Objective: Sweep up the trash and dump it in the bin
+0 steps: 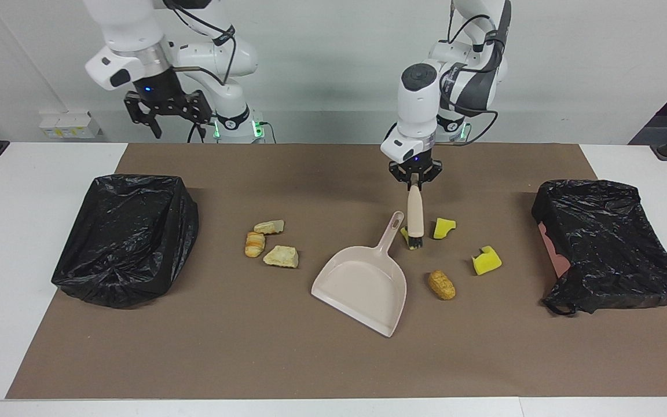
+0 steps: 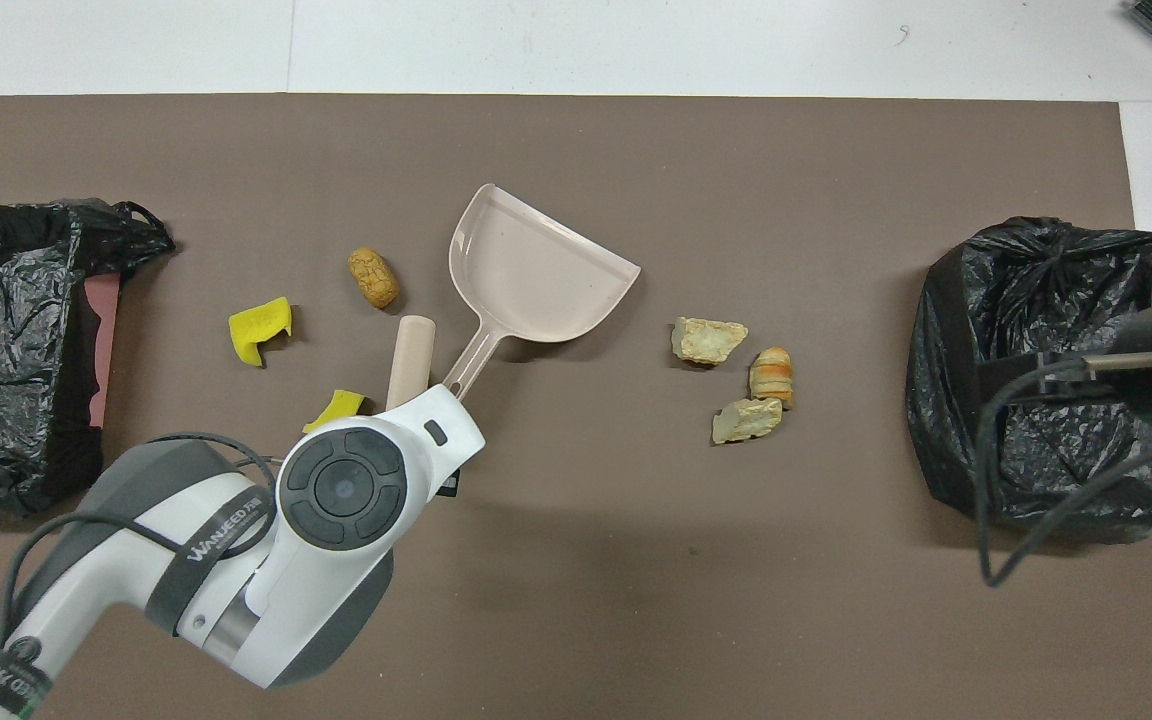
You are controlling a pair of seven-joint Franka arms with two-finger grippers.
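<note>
Your left gripper (image 1: 415, 184), upper centre of the facing frame, is clamped on the brush (image 1: 415, 215), bristles at a sponge scrap (image 1: 406, 234) beside the dustpan (image 1: 362, 286). The unheld pan may slide when swept against. Right gripper (image 1: 167, 113) hangs spread, upper left.

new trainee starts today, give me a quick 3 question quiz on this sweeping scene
1. True or false: the left gripper is shut on the brush.
2. Which scrap does the brush's bristle end stand at? A) the brown lump B) the green-and-yellow sponge piece C) the striped bread chunk
3. Fill in: the dustpan lies on the mat with ___ in its pan.

Key
1. True: its fingertips pinch the top of the handle, brush upright.
2. B, beside the dustpan's handle.
3. Nothing; all the scraps lie on the mat. The right gripper waits open, raised over the black bag on the bread chunks' side of the table.
</note>
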